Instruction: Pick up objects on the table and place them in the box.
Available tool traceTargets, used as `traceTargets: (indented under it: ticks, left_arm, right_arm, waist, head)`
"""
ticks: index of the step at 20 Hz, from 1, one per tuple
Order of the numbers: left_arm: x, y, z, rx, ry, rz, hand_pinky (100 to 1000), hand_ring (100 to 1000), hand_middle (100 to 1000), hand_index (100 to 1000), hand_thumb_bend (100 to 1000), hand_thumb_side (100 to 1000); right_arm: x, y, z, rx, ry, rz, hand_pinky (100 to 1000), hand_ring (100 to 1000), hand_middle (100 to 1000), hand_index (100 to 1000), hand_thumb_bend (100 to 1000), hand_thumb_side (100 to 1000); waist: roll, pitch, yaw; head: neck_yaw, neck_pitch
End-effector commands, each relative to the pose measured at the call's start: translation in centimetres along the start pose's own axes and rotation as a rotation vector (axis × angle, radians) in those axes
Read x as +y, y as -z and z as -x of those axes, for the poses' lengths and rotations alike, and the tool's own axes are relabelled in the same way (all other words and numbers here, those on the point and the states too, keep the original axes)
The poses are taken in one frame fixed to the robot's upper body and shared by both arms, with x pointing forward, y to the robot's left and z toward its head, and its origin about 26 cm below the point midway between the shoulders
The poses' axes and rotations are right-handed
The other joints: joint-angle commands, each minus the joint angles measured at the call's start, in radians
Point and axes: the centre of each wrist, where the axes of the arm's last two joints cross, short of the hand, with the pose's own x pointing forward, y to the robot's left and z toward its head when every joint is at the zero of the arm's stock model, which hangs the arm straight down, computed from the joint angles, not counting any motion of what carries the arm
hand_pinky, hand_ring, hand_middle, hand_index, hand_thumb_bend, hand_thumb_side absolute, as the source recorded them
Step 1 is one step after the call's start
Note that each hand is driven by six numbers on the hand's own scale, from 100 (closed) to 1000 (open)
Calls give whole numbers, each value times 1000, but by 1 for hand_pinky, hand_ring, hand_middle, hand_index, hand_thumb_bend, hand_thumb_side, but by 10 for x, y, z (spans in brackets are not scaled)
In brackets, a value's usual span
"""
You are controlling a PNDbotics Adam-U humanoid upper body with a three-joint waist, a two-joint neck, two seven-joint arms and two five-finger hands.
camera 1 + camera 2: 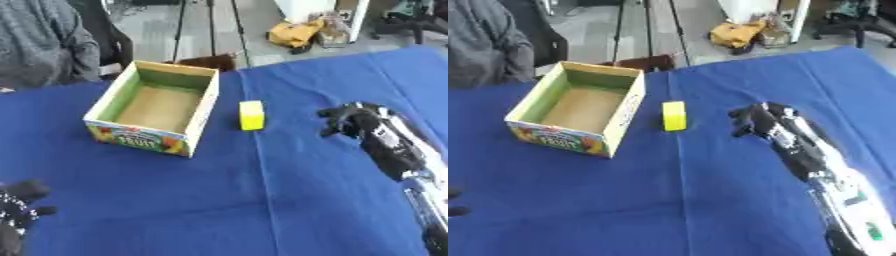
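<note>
Yellow and small, the block [252, 115] stands on the blue tablecloth [219, 200], just beside the cardboard box [156, 107] at the box's three o'clock, not touching it. Inside, the box shows only bare brown floor; its printed front reads "FRUIT". At the block's three o'clock, with open cloth between, is the right hand [761, 121], fingers parted and pointing toward the block, holding nothing. Near seven o'clock, at the lower edge, the left hand [19, 200] shows; its fingers' state cannot be told.
</note>
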Motion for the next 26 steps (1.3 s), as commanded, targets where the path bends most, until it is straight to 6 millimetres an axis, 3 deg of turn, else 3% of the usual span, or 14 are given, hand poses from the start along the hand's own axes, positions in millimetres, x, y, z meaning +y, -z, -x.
traceTargets:
  ticks: [1,7,10,20,26]
  left_arm:
    - [3,3,-8,-29,21,29,551,710,558,678,114,1000]
    - [1,1,-5,-32,27,70,554,714,562,680,113,1000]
    - [1,1,-4,-37,32,93,555,716,563,681,113,1000]
    - [-5,3,-6,-50,44,176,556,722,568,684,112,1000]
    - [-10,5,-9,-59,47,223,557,724,569,686,111,1000]
  right_arm:
    - [-22,16,-24,-63,-114,-92,657,842,569,612,503,600]
    - [-54,56,-42,-106,-294,-275,675,866,609,657,626,535]
    - [-67,77,-41,-98,-395,-390,687,883,635,683,636,535]
    - [-109,130,17,93,-554,-513,731,945,706,725,634,493]
    - [-118,140,44,174,-674,-526,789,1000,769,769,622,503]
  waist:
    - [-5,-17,7]
    - [-6,-21,24]
    - [-10,-20,34]
    - [-20,-13,97]
    - [-20,-2,147]
  head:
    - [-6,-4]
    - [-27,-1]
    - [-39,-2]
    - [-96,-13]
    - [-148,-28]
